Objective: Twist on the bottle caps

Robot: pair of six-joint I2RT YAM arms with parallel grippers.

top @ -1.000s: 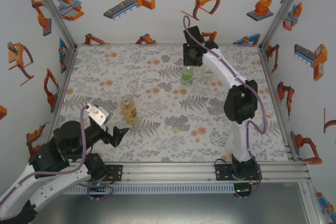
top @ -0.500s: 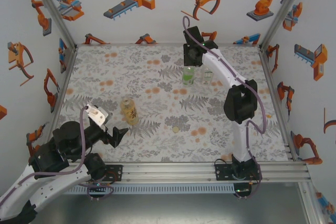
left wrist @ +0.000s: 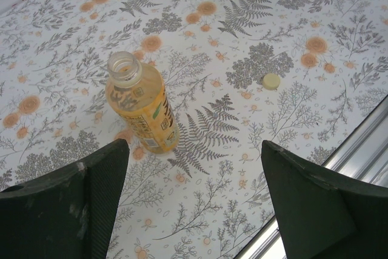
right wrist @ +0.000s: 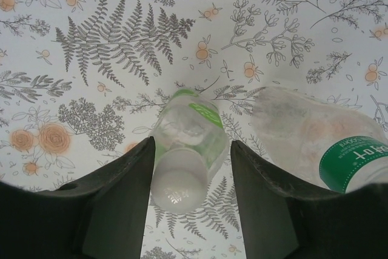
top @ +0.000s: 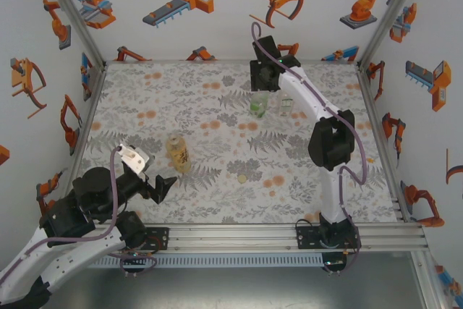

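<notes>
Floral-print mat (top: 181, 85), far centre: the right gripper (right wrist: 191, 150) hangs directly above the short green-tinted bottle (right wrist: 194, 122), which stands upright with the slim colourless bottle (right wrist: 303, 131) just beside it on the right. The two fingers flank the bottle's top with their jaws parted. A strip of mat shows between the top and the right-hand finger, so nothing is clamped. A pale cap (right wrist: 176, 186) appears to sit on the neck, though how far it is threaded cannot be told from above.

Near the front left, the left gripper (left wrist: 194, 150) hovers high with its jaws wide apart and empty. It faces the tall amber-yellow bottle (left wrist: 145, 113), which stands upright with its mouth uncapped. The yellowish cap (left wrist: 271, 80) lies flat on the mat, well apart from that bottle and towards the front rail.

The step in hand looks like turning the cap down on the green-tinted bottle. To do it well, the fingers should close squarely on the cap rather than on the bottle's shoulder. The wrist should stay centred over the neck so that the twist runs true to the thread. Nothing braces the bottle, so the pressure has to stay straight down. A sideways push could tip it or knock the slim neighbour.
</notes>
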